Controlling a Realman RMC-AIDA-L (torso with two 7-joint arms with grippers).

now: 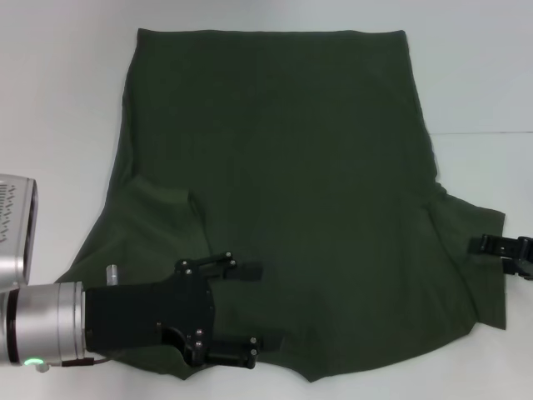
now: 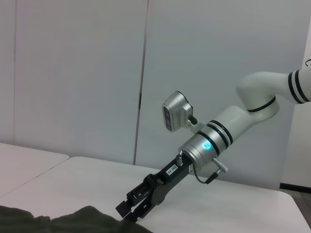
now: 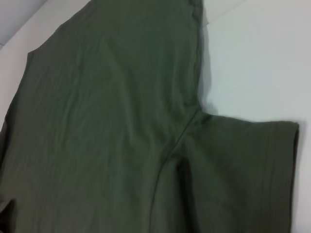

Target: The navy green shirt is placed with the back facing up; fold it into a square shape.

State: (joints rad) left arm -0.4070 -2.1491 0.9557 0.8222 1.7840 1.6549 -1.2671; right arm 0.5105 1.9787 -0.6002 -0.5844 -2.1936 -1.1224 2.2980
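— Nearest us sits our left gripper (image 1: 251,315), over the shirt (image 1: 291,167) by its near shoulder. Why there?

— We judge it has made the first fold. Its jaws are spread apart, one finger toward the collar side, the other toward the near hem of the shoulder, with nothing between them; cloth lies beneath and all around them.

— And our right gripper (image 1: 500,247)?

— It is at the far sleeve's edge, low on the table (image 1: 483,75). From the left wrist view its fingers look parted, gripping nothing we can see, though the tips are hard to read.

— How does the shirt lie?

— Flat and mostly spread, collar end toward us, bottom hem away from both grippers. Its long axis runs straight away from us, and only the right sleeve splays out; the left is folded in over the body.
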